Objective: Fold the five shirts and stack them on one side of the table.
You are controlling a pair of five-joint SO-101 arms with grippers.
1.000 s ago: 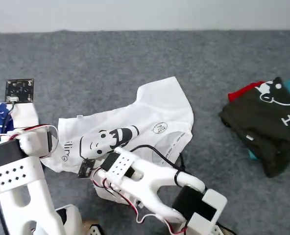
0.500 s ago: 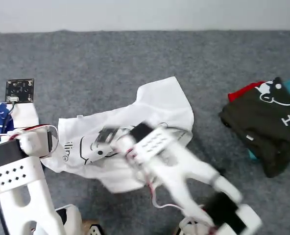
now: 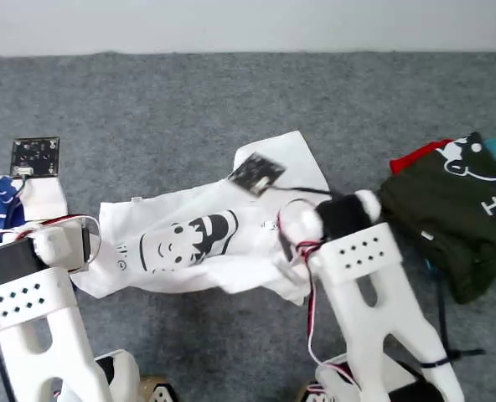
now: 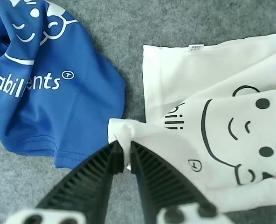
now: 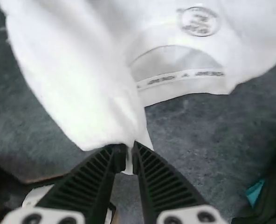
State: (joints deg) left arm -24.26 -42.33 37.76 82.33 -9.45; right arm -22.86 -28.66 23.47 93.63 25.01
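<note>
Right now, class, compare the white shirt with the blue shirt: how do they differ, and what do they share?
The white shirt lies spread out, mostly flat; the blue shirt sits bunched beside it. The left hand and right hand pinch the white shirt's edges; nothing grips the blue shirt. Both carry a cartoon-face print.

The white shirt (image 3: 231, 251) is soft matt cloth; the table covering (image 3: 189, 109) rough, fuzzy fabric.

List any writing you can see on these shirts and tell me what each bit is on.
Blue shirt: white lettering, broken by folds; no whole word reads.
Black shirt: white lettering, cut off at the picture's edge.
White shirt: the letters "bili" beside the face drawing, a round stamp and a neck tape, the last two too small to read.
</note>
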